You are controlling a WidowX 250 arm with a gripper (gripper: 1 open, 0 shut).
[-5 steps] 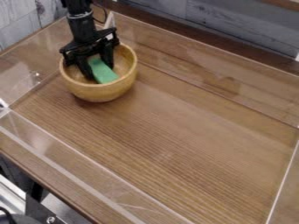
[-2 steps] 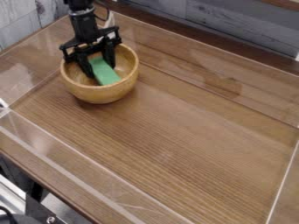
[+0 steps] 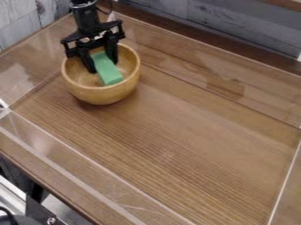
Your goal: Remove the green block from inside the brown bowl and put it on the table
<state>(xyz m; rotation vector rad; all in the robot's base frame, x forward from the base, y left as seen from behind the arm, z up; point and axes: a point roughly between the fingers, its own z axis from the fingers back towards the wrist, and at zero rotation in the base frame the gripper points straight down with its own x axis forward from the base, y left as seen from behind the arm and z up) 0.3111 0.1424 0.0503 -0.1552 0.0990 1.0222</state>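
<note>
The brown bowl (image 3: 84,89) stands at the back left of the table (image 3: 188,132). Inside it, the green block (image 3: 108,73) leans tilted, its upper end between the black fingers of my gripper (image 3: 94,61). The gripper points straight down into the bowl from above and is shut on the block's upper end. The block's lower end still lies within the bowl's rim.
Clear plastic panels (image 3: 47,145) edge the table at the front, left and right. A grey plank wall (image 3: 223,22) runs behind the back edge. Bare wood-grain surface stretches to the right of and in front of the bowl.
The gripper has risen slightly and turned a little about its own axis. The green block has come up with it and now sits higher in the bowl. The bowl has shifted slightly to the right.
</note>
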